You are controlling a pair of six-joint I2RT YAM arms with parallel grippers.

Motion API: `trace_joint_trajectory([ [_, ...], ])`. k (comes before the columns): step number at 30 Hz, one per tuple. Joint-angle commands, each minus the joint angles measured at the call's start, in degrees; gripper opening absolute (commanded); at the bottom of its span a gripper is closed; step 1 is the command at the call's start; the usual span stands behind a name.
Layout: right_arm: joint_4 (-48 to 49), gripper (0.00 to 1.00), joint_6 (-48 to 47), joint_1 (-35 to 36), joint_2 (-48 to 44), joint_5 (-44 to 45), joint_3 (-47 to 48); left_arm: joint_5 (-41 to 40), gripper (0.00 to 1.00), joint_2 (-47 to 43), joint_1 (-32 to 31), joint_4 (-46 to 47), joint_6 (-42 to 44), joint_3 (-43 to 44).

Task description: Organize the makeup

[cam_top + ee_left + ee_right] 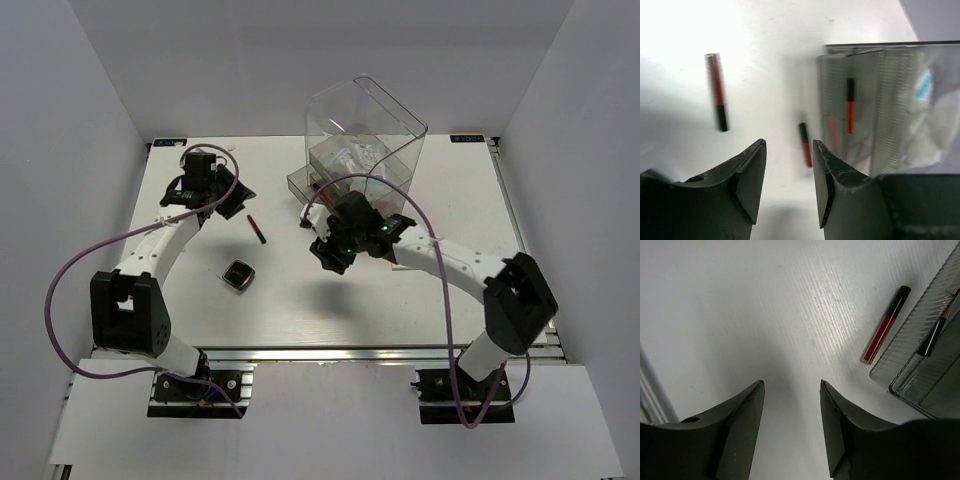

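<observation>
A black-and-red lip gloss tube lies on the white table, also in the left wrist view (716,92). A second lip gloss tube lies beside the pulled-out clear drawer (305,185), and shows in the right wrist view (886,325). A third lip gloss tube lies inside the drawer (932,337). The black square compact (239,274) sits on the table at front left. A white blue-printed packet (350,157) lies inside the clear case. My left gripper (232,195) (789,150) is open and empty above the table. My right gripper (330,257) (791,390) is open and empty.
The tall clear plastic drawer case (365,125) stands at the back centre, its lowest drawer drawn out toward the left front. White walls close the table on three sides. A metal rail (330,353) runs along the near edge.
</observation>
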Motion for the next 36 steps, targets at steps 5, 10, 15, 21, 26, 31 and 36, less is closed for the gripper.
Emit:
trace_joint_trajectory([
  [5,3.11,0.59,2.74,2.21,9.02,13.04,6.84,-1.93,0.58,-3.83,0.80,-0.52,2.12,-5.19],
  [10,3.62,0.60,4.15,2.56,13.42,20.41,9.57,-2.11,0.58,-5.15,0.97,0.89,1.15,-7.31],
  [15,4.68,0.63,3.54,2.91,16.06,26.56,11.24,-2.11,0.58,-4.80,1.33,0.89,1.15,-8.10],
  [21,5.12,0.65,2.30,3.00,17.38,29.30,10.98,-2.11,0.58,-4.62,1.50,1.15,0.97,-8.36],
  [26,5.39,0.64,1.16,3.27,18.08,28.15,10.80,-2.11,0.59,-4.45,1.50,1.33,0.89,-8.80],
  [31,7.41,0.63,-0.25,3.62,21.42,29.73,11.50,-2.02,0.59,-4.53,1.50,1.42,0.71,-9.15],
  [36,7.32,0.60,-0.69,3.62,25.20,30.88,14.06,-2.37,0.59,-4.80,1.59,0.63,0.80,-9.06],
])
